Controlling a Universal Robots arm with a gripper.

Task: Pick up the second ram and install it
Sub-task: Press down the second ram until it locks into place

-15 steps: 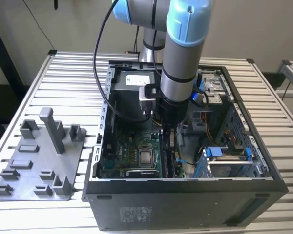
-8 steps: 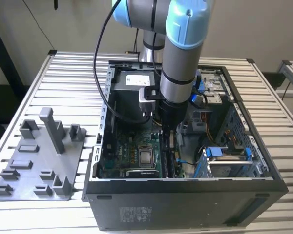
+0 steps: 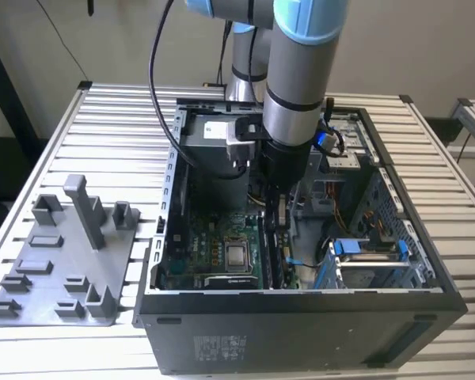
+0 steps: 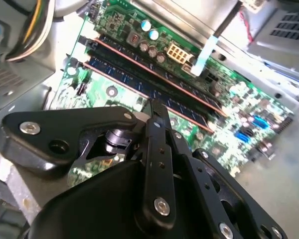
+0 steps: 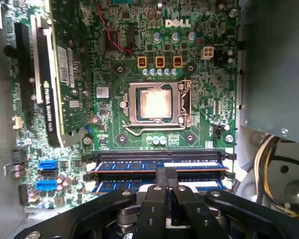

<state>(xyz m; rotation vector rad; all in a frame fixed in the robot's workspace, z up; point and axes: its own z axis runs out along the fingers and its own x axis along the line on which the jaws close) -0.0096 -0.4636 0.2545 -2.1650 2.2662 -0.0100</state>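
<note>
The claw [image 5: 165, 174] is squeezed tight, pressing on the second ram [image 5: 159, 166] — it sits in a slot on the green board [image 5: 114, 124], inside the PC case [image 3: 301, 332].

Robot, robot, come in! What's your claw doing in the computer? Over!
Gripper shut, fingertips down on the second ram. Ram lying in its motherboard slot. Nothing in the way.

An open computer case [image 3: 301, 317] lies on a slatted table [image 3: 111, 119], beside a grey holder tray [image 3: 63, 269].
</note>
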